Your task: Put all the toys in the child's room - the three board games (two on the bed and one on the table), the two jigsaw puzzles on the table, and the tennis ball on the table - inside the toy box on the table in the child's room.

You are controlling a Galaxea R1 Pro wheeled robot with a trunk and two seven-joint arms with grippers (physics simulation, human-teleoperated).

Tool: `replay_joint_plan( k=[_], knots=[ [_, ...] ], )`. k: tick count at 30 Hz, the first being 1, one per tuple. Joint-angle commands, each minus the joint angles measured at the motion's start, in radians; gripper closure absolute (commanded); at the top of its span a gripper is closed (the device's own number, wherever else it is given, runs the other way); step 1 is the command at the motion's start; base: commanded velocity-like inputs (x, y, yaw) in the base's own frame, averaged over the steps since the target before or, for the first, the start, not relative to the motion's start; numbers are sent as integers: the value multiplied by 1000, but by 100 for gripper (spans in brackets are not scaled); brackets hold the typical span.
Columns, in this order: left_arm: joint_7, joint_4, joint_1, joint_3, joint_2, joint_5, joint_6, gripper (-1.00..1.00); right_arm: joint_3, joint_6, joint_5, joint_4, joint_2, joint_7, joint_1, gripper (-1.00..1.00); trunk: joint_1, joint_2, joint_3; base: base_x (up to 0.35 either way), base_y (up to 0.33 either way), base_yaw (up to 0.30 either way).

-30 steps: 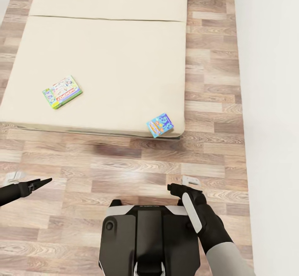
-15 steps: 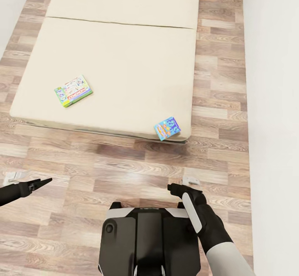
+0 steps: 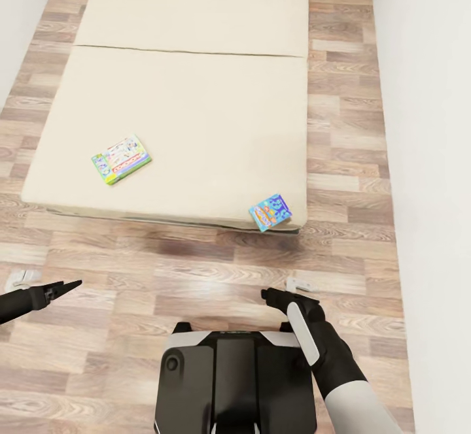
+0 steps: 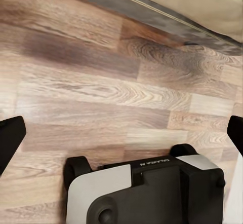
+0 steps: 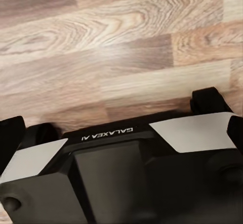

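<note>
Your head view cuts the low bed with the plain beige mattress [image 3: 190,94] off at the top edge, so its far end is out of sight. The lettering on the green and yellow flat game box [image 3: 121,159] and on the smaller blue one [image 3: 270,212] is too small to read. In both wrist views your black fingertips [image 4: 10,138] [image 5: 10,138] show as slivers at the picture's edges.

Wood-plank floor [image 3: 196,270], white walls [image 3: 432,159]
</note>
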State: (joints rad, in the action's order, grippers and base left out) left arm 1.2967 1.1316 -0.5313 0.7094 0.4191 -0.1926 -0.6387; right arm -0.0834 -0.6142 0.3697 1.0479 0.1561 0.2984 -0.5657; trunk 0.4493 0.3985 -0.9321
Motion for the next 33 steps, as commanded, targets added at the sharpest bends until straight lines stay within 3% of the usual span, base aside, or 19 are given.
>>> replay_joint_plan(
  k=[1, 12, 33],
  knots=[
    [9, 0, -1, 2, 0, -8, -10, -100, -2, -2, 12, 1, 0, 10, 0, -100, 1, 2, 1, 5, 121, -172],
    [14, 6, -1, 2, 0, -8, -9, -100, -3, -1, 15, 2, 0, 10, 0, -100, 1, 2, 12, -135, 28, -109],
    [12, 7, -1, 4, 0, -8, -10, -100, -3, 1, 15, 3, 0, 10, 0, -100, 1, 2, 30, -6, 0, 30]
  ],
)
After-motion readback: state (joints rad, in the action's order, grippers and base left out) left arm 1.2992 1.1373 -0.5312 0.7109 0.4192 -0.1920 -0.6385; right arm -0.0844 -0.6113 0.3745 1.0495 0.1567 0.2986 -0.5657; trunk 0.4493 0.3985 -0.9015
